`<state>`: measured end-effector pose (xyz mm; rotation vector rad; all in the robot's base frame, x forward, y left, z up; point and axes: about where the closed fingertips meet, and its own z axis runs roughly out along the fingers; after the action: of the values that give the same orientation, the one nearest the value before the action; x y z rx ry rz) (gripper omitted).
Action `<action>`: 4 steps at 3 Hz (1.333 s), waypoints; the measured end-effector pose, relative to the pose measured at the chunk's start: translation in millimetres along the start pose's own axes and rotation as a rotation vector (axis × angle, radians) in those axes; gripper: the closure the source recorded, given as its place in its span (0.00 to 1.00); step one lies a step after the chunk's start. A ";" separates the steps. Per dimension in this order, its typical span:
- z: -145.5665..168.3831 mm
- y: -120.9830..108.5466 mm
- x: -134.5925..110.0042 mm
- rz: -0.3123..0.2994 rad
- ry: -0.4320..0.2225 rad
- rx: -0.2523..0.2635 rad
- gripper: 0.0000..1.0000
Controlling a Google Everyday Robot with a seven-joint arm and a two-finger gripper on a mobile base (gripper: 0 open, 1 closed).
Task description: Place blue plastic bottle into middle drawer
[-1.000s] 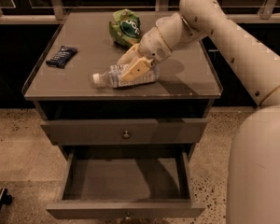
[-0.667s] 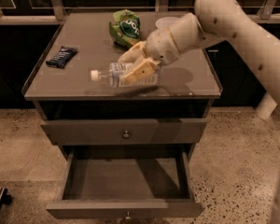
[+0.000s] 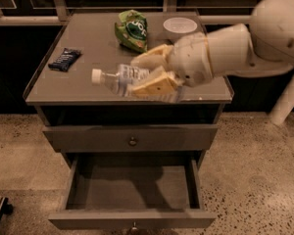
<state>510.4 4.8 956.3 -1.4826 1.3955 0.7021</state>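
Blue plastic bottle lies on its side in the grasp, long axis close to level and running left-right across the view. White cap points to the view's left; the base end sticks out to the right, past the lower finger. The cap end and the labelled part stick out free to the left of the grasp.

Gripper is clamped on the bottle's rear half, one cream finger above and one below. It sits over the front right part of the cabinet top, just behind the front edge. Can't tell for sure whether the bottle is clear of the surface or grazing it; it looks lifted. The arm comes in from the right, its thick white wrist over the top's right side.

Green snack bag is behind the bottle toward the back of the top, near but apart from the upper finger. White bowl sits at the back right, behind the wrist. Dark packet is near the left edge, well apart from the cap, with bare top between them.

Below the front edge, the upper drawer is closed, knob in the centre. Under it the middle drawer is pulled out toward the viewer, its floor bare and its front panel low in the view. Its opening lies below and forward of the bottle. Speckled floor open on both sides of the cabinet.
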 end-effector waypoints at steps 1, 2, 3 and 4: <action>-20.9 36.1 53.6 0.150 0.041 0.074 1.00; -19.0 52.8 73.4 0.187 0.062 0.060 1.00; -19.0 51.5 71.4 0.184 0.060 0.062 1.00; -11.5 63.9 96.1 0.253 0.051 0.079 1.00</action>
<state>464.4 -39.5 859.6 -1.2829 1.6500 0.7601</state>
